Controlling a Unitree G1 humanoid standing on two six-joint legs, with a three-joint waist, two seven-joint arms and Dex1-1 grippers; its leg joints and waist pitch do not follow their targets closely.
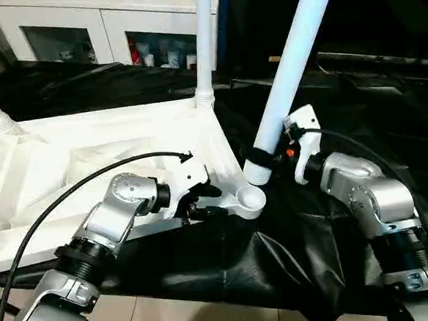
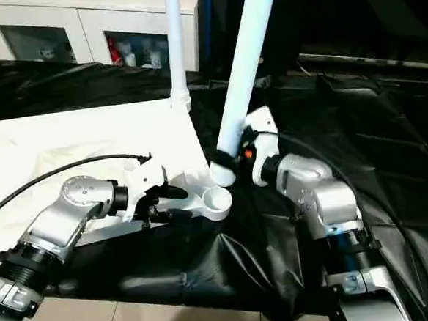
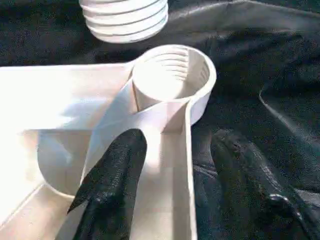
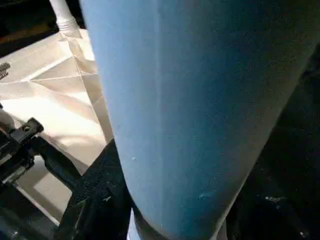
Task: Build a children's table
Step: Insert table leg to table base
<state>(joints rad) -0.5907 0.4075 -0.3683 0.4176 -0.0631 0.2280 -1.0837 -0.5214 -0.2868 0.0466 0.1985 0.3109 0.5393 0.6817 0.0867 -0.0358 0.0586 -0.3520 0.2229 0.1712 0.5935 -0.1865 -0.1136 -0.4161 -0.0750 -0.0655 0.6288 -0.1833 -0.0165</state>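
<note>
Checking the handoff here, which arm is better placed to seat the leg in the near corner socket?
Right. The right pincer already grips the tilted leg, its threaded end beside the empty corner socket. The left pincer only straddles the tabletop's edge.

Head pair looked down at the counter (image 1: 156,69); wrist cameras sat close (only the left framed the corner socket (image 3: 172,75)).

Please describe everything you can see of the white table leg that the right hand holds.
The long white tapered plastic tube leg leans tilted, its upper end leaving the picture. Its ribbed threaded lower end hangs just above the empty round corner socket of the upturned white plastic tabletop, not yet screwed in. The right hand grips it near the bottom with black fingers around the tube.
</note>
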